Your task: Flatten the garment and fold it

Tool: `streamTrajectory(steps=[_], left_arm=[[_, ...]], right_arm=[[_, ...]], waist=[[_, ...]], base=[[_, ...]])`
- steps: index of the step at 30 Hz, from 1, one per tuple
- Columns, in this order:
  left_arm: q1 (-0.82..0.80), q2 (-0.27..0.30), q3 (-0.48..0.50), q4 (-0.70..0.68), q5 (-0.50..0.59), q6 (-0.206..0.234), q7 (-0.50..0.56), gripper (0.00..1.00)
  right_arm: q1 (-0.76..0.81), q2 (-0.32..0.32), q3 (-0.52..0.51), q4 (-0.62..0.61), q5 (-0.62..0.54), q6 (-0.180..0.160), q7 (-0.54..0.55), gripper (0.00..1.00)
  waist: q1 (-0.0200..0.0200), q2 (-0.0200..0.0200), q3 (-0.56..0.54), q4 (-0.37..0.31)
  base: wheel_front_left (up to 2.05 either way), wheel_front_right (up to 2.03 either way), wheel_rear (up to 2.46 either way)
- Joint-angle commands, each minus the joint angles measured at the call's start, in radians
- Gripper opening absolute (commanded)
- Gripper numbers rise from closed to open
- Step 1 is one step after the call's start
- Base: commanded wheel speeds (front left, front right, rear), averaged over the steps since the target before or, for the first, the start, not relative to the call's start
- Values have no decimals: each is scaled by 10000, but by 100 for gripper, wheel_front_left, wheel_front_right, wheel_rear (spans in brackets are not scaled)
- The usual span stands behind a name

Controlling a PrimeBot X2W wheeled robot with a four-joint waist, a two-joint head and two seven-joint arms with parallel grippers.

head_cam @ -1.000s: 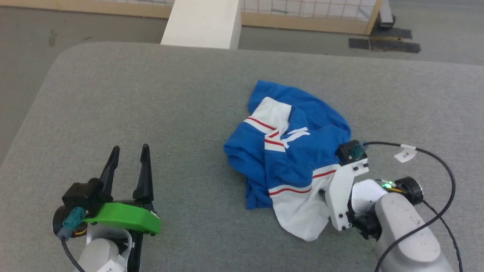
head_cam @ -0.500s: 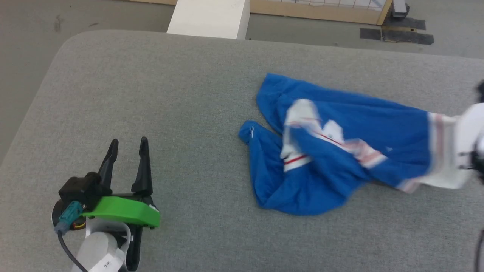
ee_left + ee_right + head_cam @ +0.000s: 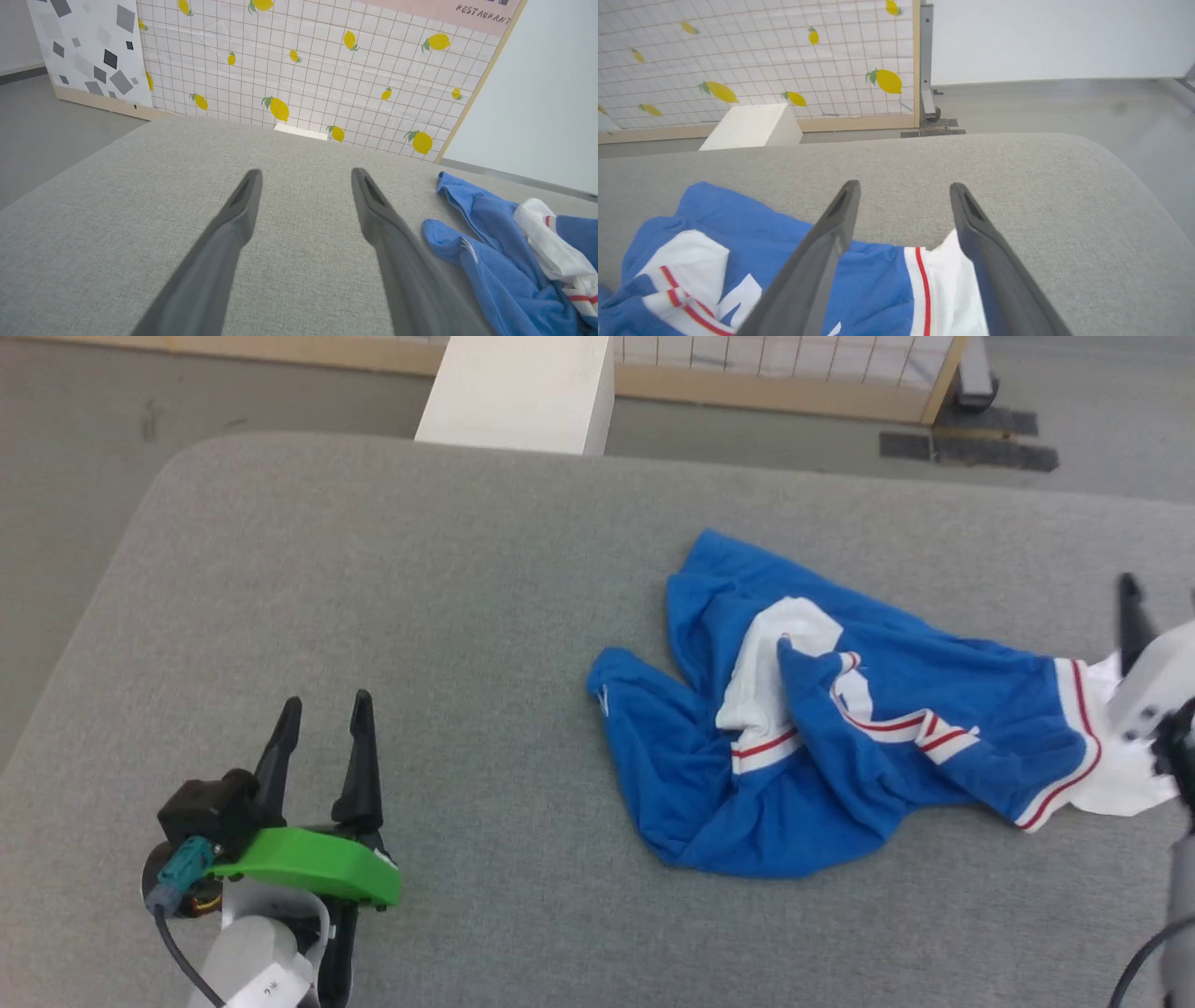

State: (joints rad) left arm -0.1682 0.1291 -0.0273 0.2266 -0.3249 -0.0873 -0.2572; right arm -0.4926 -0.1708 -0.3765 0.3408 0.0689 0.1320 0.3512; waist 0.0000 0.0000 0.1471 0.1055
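Garment (image 3: 840,747) crumpled on surface (image 3: 373,569); left gripper (image 3: 326,702) spread wide, empty; right gripper (image 3: 904,186) spread wide, empty.

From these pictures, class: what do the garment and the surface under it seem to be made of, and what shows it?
The garment: soft, thin knit cloth, probably jersey, matte; it slumps in limp folds and creases. The grey surface: woven upholstery fabric, matte; it has a fine flecked weave and rounded corners that look padded.

grey floor (image 3: 280,401), lemon-print panel (image 3: 303,70), white block (image 3: 518,392)
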Motion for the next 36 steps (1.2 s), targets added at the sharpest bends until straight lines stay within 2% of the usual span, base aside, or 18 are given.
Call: streamTrajectory(steps=[1, 4, 8, 14, 17, 20, 24, 29, 31, 33, 36], left_arm=[[61, -50, -23, 70, 68, -50, -45, 100], [178, -104, -89, 128, 67, -43, -45, 100], [314, -176, -150, 177, 49, -11, -45, 100], [498, -272, -220, 180, 16, 86, -44, 100], [289, -345, -392, 176, -56, 67, 137, 100], [-550, -379, -730, 222, -85, 5, 830, 100], [-2397, -453, -1468, 678, -269, -159, 2766, 100], [-4506, -593, -2822, 2137, -742, -306, 7138, 100], [-5055, -589, -3256, 2547, -727, -334, 8442, 100], [-5382, -596, -3528, 2854, -798, -353, 9354, 100], [-5587, -545, -3763, 3035, -892, -376, 9997, 100]], right_arm=[[539, 243, 54, -411, 104, -13, -349, 100], [1653, 746, 184, -1435, 489, -13, -819, 100], [3302, 1102, 445, -2332, 868, -13, -1327, 100], [5069, 1199, 1048, -2557, 1973, -13, -1670, 100], [5365, 1202, 1189, -2472, 2347, -13, -1856, 100], [5314, 1203, 1353, -2500, 2456, -13, -1931, 100], [4915, 1203, 1483, -2618, 2412, -13, -1918, 100], [4373, 1204, 1656, -2518, 2316, -13, -1913, 100], [4227, 1204, 1755, -2428, 2342, -13, -1963, 100], [4122, 1204, 1846, -2304, 2375, -13, -2020, 100], [4037, 1204, 1888, -2116, 2411, -13, -2151, 100]], waist=[[0, 0, -445, -269], [0, 0, -706, -491], [0, 0, -956, -785], [0, 0, -1177, -1282], [0, 0, -1149, -1468], [0, 0, -948, -1714], [0, 0, -495, -2048], [0, 0, 107, -2519], [0, 0, 309, -2717], [0, 0, 488, -2913], [0, 0, 681, -3141]], base=[[0, 0, 0], [0, 0, 0], [0, 0, 0], [0, 0, 0], [0, 0, 0], [0, 0, 0], [0, 0, 0], [0, 0, 0], [0, 0, 0], [0, 0, 0], [0, 0, 0]])
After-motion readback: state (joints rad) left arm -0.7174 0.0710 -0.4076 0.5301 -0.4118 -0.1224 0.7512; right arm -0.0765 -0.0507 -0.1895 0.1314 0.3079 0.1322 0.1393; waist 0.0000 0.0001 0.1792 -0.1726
